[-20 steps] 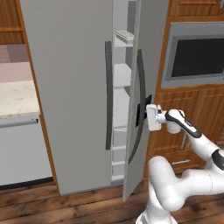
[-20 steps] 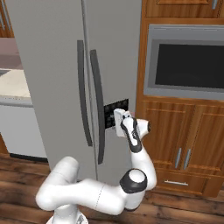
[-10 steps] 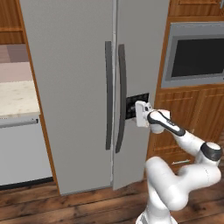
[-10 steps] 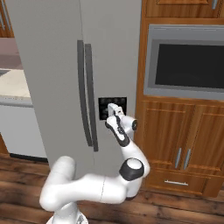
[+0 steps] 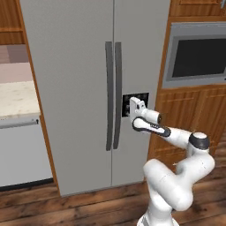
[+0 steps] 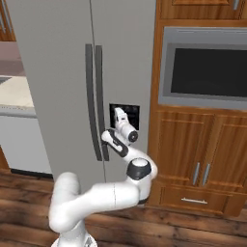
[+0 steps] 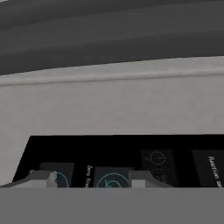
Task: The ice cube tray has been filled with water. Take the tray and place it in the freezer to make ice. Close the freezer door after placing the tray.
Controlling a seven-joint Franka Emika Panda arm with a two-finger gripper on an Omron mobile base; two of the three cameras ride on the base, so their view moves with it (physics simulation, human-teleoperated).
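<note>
From the left base view, the freezer door (image 5: 141,88) lies flush with the wider door (image 5: 66,88), their two dark vertical handles (image 5: 113,95) side by side at the centre. The hand (image 5: 131,107) sits at about 3 o'clock from the handles, pressed up against the black dispenser panel (image 5: 140,98). A built-in oven (image 5: 198,55) in wood cabinetry stands at 2 o'clock, a pale bench (image 5: 15,99) at 9 o'clock over a grey dishwasher (image 5: 20,150).

From the right base view, the freezer door (image 6: 128,58) is shut, the hand (image 6: 117,116) against the dispenser panel (image 6: 131,112), just right of the handles (image 6: 95,101). The oven (image 6: 207,67) sits at 2 o'clock.

In the hand view, the dispenser panel (image 7: 131,159) is very close, with the two fingertips (image 7: 41,179) at 6 o'clock set somewhat apart and nothing between them. The ice cube tray cannot be seen with the freezer closed.
</note>
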